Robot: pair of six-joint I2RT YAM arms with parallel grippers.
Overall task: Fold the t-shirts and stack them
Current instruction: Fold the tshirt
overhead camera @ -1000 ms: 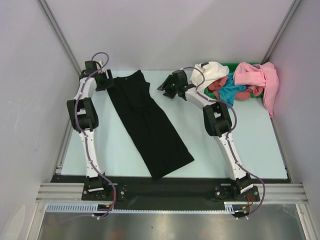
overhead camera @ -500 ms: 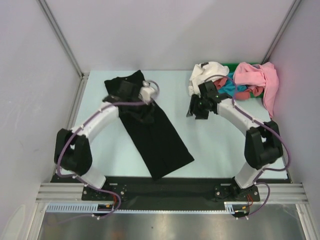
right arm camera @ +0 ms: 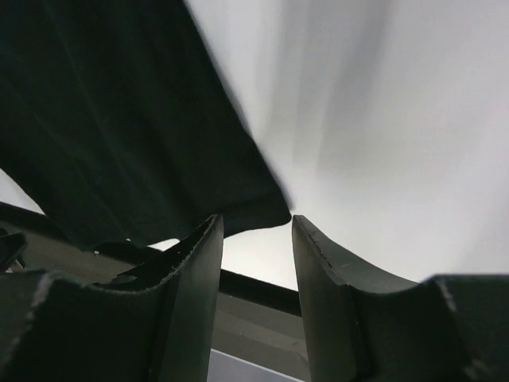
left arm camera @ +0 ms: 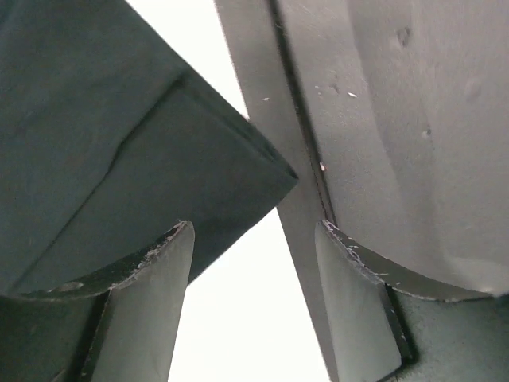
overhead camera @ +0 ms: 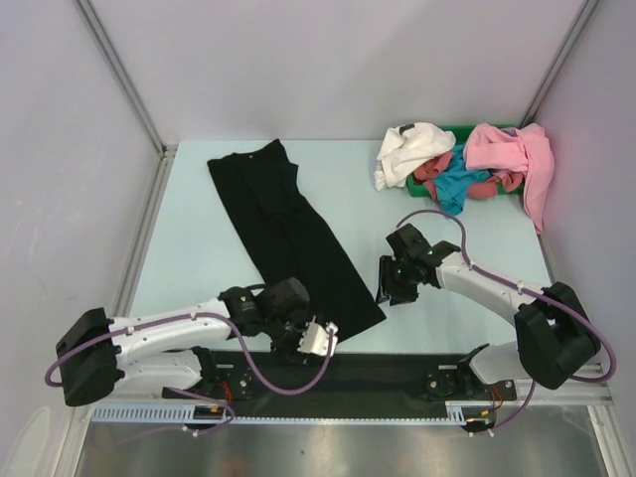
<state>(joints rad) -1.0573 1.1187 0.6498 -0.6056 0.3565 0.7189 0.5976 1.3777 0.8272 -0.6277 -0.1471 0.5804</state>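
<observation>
Jaws on both arms stand apart, empty; left arm [overhead camera: 169, 333] overlaps the black t-shirt [overhead camera: 288, 234], hiding one corner.

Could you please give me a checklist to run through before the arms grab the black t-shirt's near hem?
1. Black t-shirt lies flat in a long strip: ok.
2. Left gripper open and empty: ok.
3. Right gripper open and empty: ok.
4. Each gripper faces a corner of the hem: ok.
5. Grippers low enough to catch the cloth: cannot tell.
6. Pile of other t-shirts apart from both grippers: ok.
</observation>
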